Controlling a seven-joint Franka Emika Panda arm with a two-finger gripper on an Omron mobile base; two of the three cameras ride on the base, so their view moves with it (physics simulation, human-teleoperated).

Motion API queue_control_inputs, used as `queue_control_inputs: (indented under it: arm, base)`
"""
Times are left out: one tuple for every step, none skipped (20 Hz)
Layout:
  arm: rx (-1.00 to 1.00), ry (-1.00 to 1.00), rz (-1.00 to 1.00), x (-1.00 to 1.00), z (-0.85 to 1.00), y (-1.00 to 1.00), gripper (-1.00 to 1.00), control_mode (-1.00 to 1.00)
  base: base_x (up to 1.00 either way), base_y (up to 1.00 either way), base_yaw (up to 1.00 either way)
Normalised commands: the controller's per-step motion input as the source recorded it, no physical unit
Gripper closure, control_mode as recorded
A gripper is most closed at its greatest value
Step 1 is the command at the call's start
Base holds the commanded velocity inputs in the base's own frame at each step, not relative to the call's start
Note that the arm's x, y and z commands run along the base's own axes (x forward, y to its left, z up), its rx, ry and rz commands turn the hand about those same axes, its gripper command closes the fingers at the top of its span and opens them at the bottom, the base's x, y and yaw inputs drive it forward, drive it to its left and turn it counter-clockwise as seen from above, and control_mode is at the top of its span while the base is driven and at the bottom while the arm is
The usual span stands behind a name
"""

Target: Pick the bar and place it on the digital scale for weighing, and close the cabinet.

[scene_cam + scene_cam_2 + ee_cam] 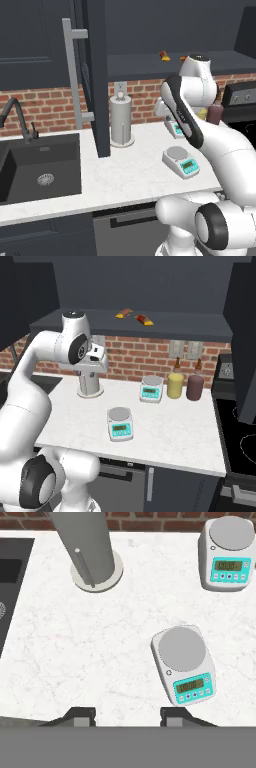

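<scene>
Left base view: the cabinet (97, 75) stands open at ten o'clock, and the pan of the digital scale (181, 161) is bare, so nothing is done yet.

Right base view: the bar (144, 319) lies on the shelf at twelve o'clock, untouched; the arm is folded high.

Hand view: the gripper (125, 715) points down at the counter, jaws apart, grasping nothing.

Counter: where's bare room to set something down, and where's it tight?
Free: marble between the sink and the near scale, in front of the paper towel holder. Also right of the near scale toward the stove. Crowded: back wall, second scale beside two jars.
</scene>
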Motion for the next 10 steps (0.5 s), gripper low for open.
queue_control_inputs:
  arm:
    - [0.0, 0.0, 0.0, -0.18, 0.0, 0.0, -1.0, -1.0]
    - [0.0, -0.01, 0.0, -0.27, 0.0, 0.0, -1.0, -1.0]
    - [0.0, -0.14, 0.0, -0.63, 0.0, 0.0, -1.0, -1.0]
    - [0.0, -0.17, 0.0, -0.73, 0.0, -0.04, -1.0, -1.0]
    - [0.0, -0.2, 0.0, -0.91, 0.0, -0.06, -1.0, -1.0]
    - [0.0, -0.24, 0.0, -1.0, 0.0, -0.08, -1.0, -1.0]
    - [0.0, -0.26, 0.0, -1.0, 0.0, -0.12, -1.0, -1.0]
    - [0.0, -0.21, 0.0, -0.98, 0.0, -0.21, -1.0, -1.0]
    - [0.0, -0.23, 0.0, -0.97, 0.0, -0.22, -1.0, -1.0]
    - [0.0, -0.21, 0.0, -0.84, 0.0, -0.32, -1.0, -1.0]
  base:
    - [0.0, 0.0, 0.0]
    - [0.0, 0.0, 0.0]
    - [0.0, 0.0, 0.0]
    - [0.0, 0.0, 0.0]
    - [0.0, 0.0, 0.0]
    - [0.0, 0.0, 0.0]
    - [0.0, 0.0, 0.0]
    - [0.0, 0.0, 0.0]
    - [0.0, 0.0, 0.0]
    - [0.0, 0.0, 0.0]
